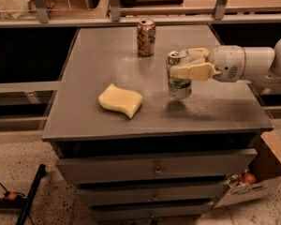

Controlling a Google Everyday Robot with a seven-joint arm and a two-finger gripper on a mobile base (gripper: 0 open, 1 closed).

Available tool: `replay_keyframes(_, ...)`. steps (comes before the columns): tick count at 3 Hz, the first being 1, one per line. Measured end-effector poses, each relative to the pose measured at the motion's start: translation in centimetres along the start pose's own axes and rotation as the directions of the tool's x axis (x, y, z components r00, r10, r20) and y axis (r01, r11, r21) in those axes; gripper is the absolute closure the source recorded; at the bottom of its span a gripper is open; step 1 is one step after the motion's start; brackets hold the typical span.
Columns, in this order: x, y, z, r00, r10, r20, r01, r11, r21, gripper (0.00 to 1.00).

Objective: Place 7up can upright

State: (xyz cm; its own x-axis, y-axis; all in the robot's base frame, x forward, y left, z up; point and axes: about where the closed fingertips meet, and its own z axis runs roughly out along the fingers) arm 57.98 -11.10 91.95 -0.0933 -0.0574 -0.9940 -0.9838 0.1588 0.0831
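Two cans and one sponge on the grey table [98,60].

7up can [179,81]: upright, right of centre on the table top, green band low on its side.

Gripper [181,63]: reaches in from the right at can height, over the right half of the table. Fingers [196,71] pinch the 7up can at its upper part, one on the near side, the other on the far side.

Soft shadow on the table directly under the can. Cannot tell whether its base touches the surface or sits just above it.

Orange-brown can [146,37]: upright near the far edge, left of and beyond the 7up can, well apart from it.

Yellow sponge [120,100]: lying flat, left of the 7up can, nearer the front edge, apart from both cans.

Drawers [154,168] under the table top, closed. Cardboard box [271,172] on the floor, lower right.
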Motion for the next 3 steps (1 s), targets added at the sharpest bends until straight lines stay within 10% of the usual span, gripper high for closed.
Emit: replay_keyframes(3, 2.4, 0.3, -0.2, 0.994, -0.104, 0.037, 0.103, 0.9945, 0.020, 0.12)
